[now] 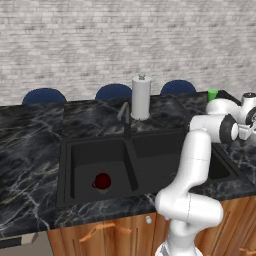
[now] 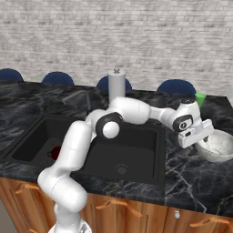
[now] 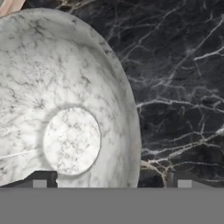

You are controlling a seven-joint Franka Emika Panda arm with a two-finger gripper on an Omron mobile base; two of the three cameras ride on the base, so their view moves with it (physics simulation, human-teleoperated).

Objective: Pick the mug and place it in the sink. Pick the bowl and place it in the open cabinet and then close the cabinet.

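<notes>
Black veined marble counter (image 2: 191,182). Matte black double sink (image 1: 75,165), round dark red mug (image 1: 102,181) in left basin. Marbled grey-white bowl (image 3: 65,100) on counter; gripper (image 3: 111,180) wide open, empty, straddling its rim.

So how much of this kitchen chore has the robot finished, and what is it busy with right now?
Looks done: the mug sits in the left basin of the sink. In hand: the open gripper hangs over the bowl on the counter, one of its fingers inside the rim and the other outside, not yet closed. Left: lifting the bowl into the cabinet and closing its door.
</notes>
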